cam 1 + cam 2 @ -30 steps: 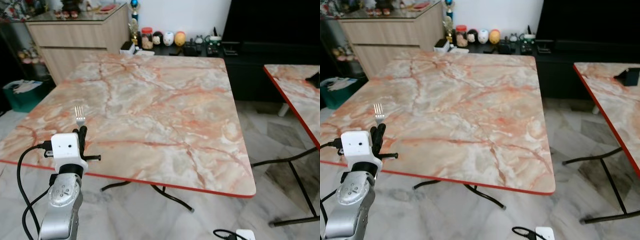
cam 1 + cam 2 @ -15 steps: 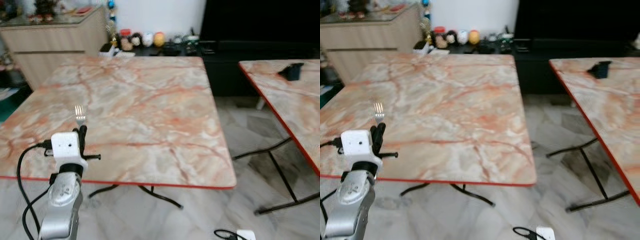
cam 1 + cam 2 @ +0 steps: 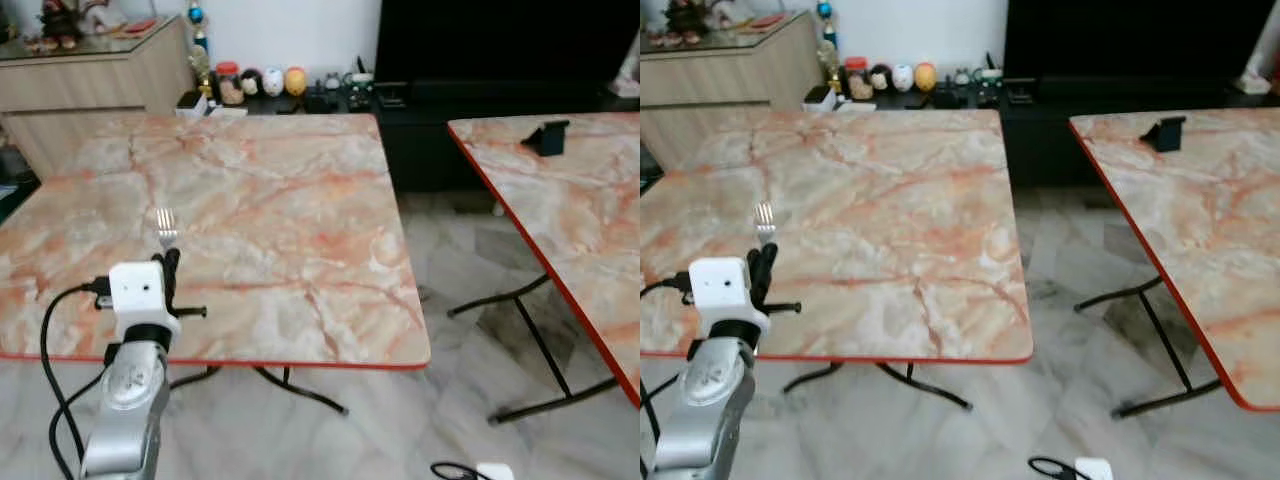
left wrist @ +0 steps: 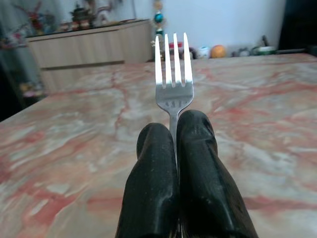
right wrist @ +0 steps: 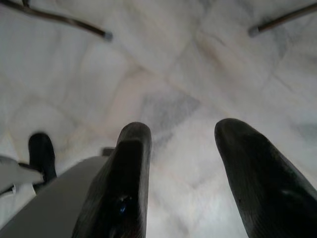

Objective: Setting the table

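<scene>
While the fork is pinched level, tines forward, by the left gripper above the marble table's near edge, the view has been swung rightward, revealing more of a second table. The fork's pose is unchanged, so placement is judged pending. The right gripper is hung idle, fingers parted.

The left gripper stood at the near edge of the table, gripping a fork level, tines forward. A second table sat to the right across a floor gap, a small stand on its far part. Behind, a cabinet stood far left, with a low shelf of jars beside it. The right gripper hung over the floor, fingers apart.
</scene>
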### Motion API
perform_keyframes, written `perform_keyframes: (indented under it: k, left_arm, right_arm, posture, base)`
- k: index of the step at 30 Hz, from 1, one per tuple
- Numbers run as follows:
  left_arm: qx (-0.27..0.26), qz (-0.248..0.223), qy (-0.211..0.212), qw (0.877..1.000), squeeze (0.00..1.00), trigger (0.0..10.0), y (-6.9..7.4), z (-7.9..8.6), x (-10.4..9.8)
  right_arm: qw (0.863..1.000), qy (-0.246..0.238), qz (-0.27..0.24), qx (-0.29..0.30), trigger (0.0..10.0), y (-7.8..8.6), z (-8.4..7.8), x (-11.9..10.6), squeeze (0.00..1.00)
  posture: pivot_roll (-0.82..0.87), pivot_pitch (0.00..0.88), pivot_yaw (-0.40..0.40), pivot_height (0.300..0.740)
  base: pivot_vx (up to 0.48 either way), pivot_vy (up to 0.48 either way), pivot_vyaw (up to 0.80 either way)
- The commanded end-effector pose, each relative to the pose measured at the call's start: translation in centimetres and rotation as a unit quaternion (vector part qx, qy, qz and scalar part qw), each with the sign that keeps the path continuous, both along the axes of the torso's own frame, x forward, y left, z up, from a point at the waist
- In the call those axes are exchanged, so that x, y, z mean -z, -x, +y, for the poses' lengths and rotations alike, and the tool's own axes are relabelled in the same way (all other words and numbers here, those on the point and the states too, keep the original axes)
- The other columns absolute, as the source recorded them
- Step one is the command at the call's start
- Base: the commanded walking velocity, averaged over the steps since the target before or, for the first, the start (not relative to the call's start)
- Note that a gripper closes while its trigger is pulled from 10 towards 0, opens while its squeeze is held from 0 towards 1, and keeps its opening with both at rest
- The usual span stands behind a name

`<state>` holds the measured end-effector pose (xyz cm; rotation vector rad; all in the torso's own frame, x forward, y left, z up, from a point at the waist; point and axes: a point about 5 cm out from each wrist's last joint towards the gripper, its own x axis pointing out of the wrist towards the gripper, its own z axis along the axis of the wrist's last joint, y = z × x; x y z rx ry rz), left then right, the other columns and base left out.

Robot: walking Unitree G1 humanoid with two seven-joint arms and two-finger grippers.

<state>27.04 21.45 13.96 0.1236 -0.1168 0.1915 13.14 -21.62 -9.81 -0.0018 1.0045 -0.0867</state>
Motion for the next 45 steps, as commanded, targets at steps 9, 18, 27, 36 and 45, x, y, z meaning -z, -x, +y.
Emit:
perform_keyframes:
  k: [9, 18, 27, 36, 45]
  left_arm:
    - [0.007, -0.002, -0.006, 1.0, 0.0, 10.0, -0.23, -0.53, -0.28]
    - [0.01, 0.0, -0.005, 1.0, 0.0, 10.0, -0.29, -0.66, -0.24]
    - [0.008, 0.001, -0.006, 1.0, 0.0, 10.0, -0.23, -0.6, -0.22]
    - [0.009, -0.007, -0.006, 1.0, 0.0, 10.0, -0.35, -0.77, -0.63]
    - [0.004, -0.008, -0.004, 1.0, 0.0, 10.0, -0.37, -0.82, -0.68]
  right_arm:
    - [1.0, 0.004, 0.007, 0.005, 10.0, 0.51, -0.46, 0.08, 0.0]
    - [1.0, 0.003, 0.008, 0.006, 10.0, 0.57, -0.44, 0.11, 0.0]
    - [1.0, 0.001, 0.009, 0.006, 10.0, 0.58, -0.4, 0.12, 0.0]
    - [1.0, 0.001, 0.008, 0.007, 10.0, 0.52, -0.42, 0.1, 0.0]
    - [1.0, 0.002, 0.007, 0.005, 10.0, 0.43, -0.47, 0.06, 0.0]
  posture:
    - [0.01, 0.0, 0.012, 0.732]
    - [0.01, 0.0, 0.014, 0.732]
    - [0.01, 0.0, 0.013, 0.732]
    - [0.02, 0.0, 0.012, 0.732]
    - [0.02, 0.0, 0.008, 0.732]
  base:
    - [0.0, -0.407, 0.0]
    - [0.0, -0.43, 0.0]
    - [0.0, -0.432, 0.0]
    - [0.0, -0.432, 0.0]
    - [0.0, -0.432, 0.0]
